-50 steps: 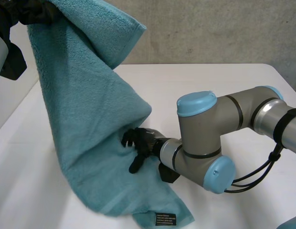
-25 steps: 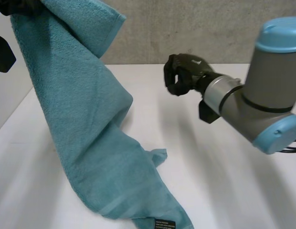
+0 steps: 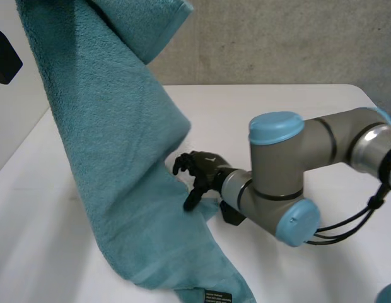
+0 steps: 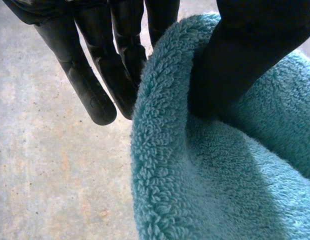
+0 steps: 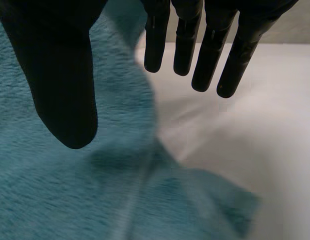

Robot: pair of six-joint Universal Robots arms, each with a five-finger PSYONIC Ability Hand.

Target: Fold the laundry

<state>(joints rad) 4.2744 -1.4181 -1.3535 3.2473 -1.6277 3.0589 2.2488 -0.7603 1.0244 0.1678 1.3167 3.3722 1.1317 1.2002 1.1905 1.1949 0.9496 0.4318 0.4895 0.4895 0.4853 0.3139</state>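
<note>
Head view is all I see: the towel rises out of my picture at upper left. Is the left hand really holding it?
Observer: Yes. In the left wrist view the left hand pinches a fold of the towel between thumb and fingers.
Operator: And the right hand, has it closed on the cloth?
Observer: No. Its wrist view shows straight fingers spread from the thumb, holding nothing; a towel corner lies on the table past the fingertips.
</note>
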